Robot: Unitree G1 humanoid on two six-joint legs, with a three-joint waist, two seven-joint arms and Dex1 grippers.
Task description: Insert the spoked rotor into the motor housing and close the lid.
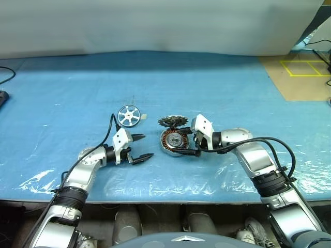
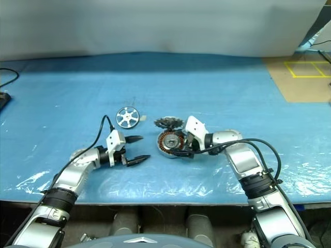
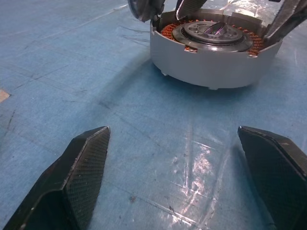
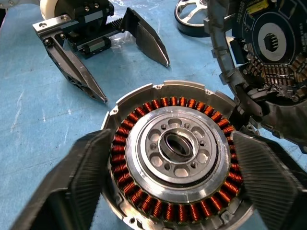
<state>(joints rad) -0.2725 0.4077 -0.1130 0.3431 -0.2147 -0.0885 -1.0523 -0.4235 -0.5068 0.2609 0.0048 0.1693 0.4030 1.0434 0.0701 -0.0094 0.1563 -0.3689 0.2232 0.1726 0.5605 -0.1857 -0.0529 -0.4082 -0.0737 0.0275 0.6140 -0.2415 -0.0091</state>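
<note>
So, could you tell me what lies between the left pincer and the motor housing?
Nothing but bare blue table cover: the left wrist view shows an open stretch from the left pincer to the motor housing.

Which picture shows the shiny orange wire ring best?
The right wrist view: the motor housing faces the camera, its whole copper ring visible. The left wrist view shows its side wall and a copper sliver; the eye views show it small.
</note>
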